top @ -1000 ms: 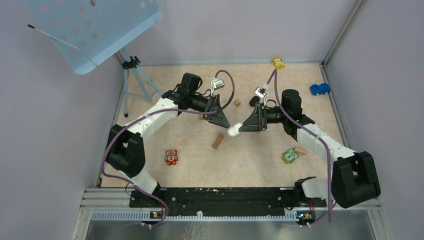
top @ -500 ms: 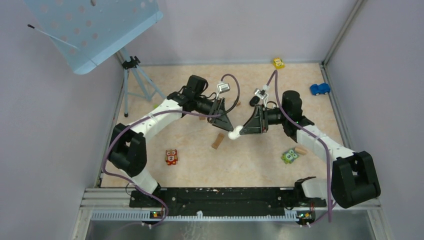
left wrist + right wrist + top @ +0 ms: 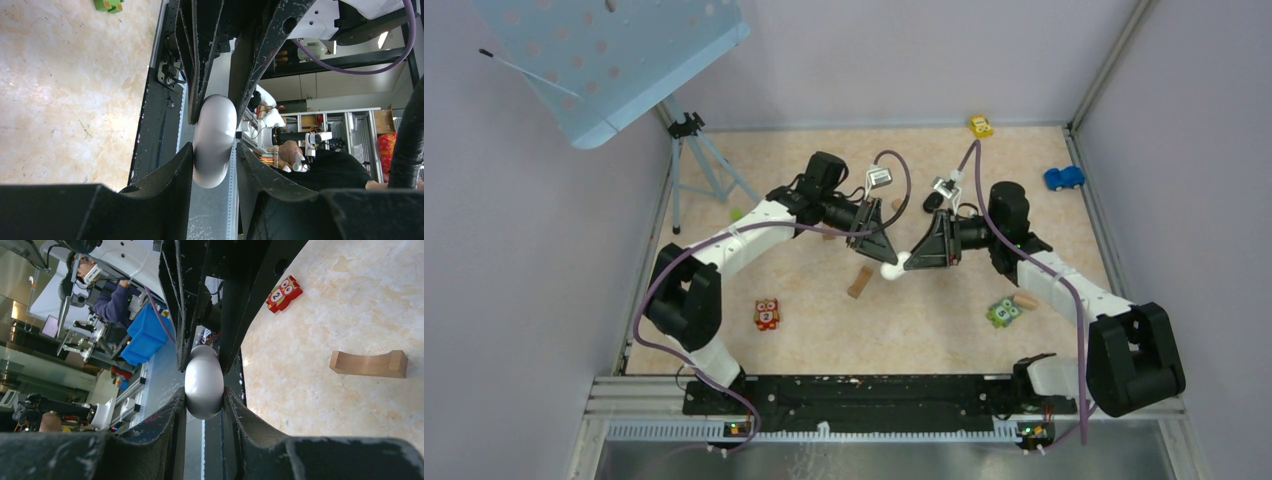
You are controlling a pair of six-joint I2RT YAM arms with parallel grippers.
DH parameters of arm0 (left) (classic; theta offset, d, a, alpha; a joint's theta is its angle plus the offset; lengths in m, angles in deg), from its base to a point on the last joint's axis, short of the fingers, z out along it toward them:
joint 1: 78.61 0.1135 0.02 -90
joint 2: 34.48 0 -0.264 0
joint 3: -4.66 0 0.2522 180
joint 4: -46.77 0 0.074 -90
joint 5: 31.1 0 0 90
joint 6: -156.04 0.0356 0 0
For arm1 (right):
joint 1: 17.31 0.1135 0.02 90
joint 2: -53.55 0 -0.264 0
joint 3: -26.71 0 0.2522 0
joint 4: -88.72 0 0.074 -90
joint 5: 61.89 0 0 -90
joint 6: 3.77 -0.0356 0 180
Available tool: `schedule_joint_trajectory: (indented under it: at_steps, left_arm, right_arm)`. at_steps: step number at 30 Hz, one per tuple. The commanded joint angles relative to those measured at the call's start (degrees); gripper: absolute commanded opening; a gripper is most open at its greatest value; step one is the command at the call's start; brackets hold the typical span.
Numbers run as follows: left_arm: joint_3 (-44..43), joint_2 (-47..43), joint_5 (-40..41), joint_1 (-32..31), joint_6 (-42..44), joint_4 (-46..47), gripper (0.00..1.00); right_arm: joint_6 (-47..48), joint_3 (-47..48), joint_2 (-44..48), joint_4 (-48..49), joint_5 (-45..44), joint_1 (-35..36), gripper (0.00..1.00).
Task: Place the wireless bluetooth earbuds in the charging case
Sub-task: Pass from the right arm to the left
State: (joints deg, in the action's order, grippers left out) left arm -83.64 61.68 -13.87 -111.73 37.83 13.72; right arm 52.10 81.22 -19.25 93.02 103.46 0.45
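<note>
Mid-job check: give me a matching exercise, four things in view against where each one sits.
Things
1. white rounded charging case
2. yellow toy car
3. red owl block
4. green owl block

Places
A. near left part of the beige marbled table
B. far edge of the table
C. clamped between the left tool and the right tool, above the table's middle
D. near right part of the table

Pairs: 1-C, 2-B, 3-A, 4-D
</note>
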Motion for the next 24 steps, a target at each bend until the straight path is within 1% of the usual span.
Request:
schedule_joint_trajectory:
  at_steps: [1, 4, 6, 9, 12, 13, 14, 15, 19, 20, 24]
  left_arm:
    - [0.34, -0.54, -1.40, -0.89, -1.41, 3.89, 0.35]
    - [0.32, -0.37, -1.36, -0.94, -1.87, 4.28, 0.32]
    - [0.58, -0.44, -1.33, -0.90, -2.30, 4.77, 0.28]
    - [1.03, -0.56, -1.60, -0.89, -3.00, 5.81, 0.18]
    - [1.07, -0.61, -2.24, -0.91, -3.34, 6.27, 0.06]
    - [1.11, -0.63, -2.32, -0.83, -3.35, 6.32, 0.03]
    - [1.14, -0.72, -2.40, -0.80, -3.35, 6.29, 0.02]
    - [1.01, -0.73, -2.52, -0.82, -3.35, 6.35, 0.04]
    - [0.98, -0.65, -3.10, -0.82, -2.80, 6.09, 0.25]
    - [1.00, -0.69, -3.22, -0.81, -2.48, 5.87, 0.26]
    - [1.31, -0.50, -3.32, -0.84, -2.20, 5.44, 0.25]
  right_arm:
    - [0.56, -0.15, 1.52, 3.28, 0.45, -0.41, 0.00]
    - [0.55, -0.14, 1.56, 3.21, 0.50, -0.42, 0.00]
    - [0.51, -0.30, 1.53, 3.19, 0.51, -0.36, 0.00]
    - [0.59, -0.49, 1.52, 3.28, 0.56, -0.43, 0.00]
    - [0.86, -0.66, 1.39, 3.13, 0.44, -0.40, 0.00]
    - [0.90, -0.67, 1.38, 2.95, 0.39, -0.41, 0.00]
    - [1.01, -0.67, 1.42, 2.88, 0.37, -0.41, 0.00]
    - [1.06, -0.67, 1.43, 2.83, 0.39, -0.41, 0.00]
    - [1.09, -0.67, 1.42, 2.70, 0.34, -0.39, 0.00]
    - [1.15, -0.67, 1.42, 2.75, 0.36, -0.36, 0.00]
    - [1.04, -0.46, 1.34, 2.76, 0.39, -0.38, 0.00]
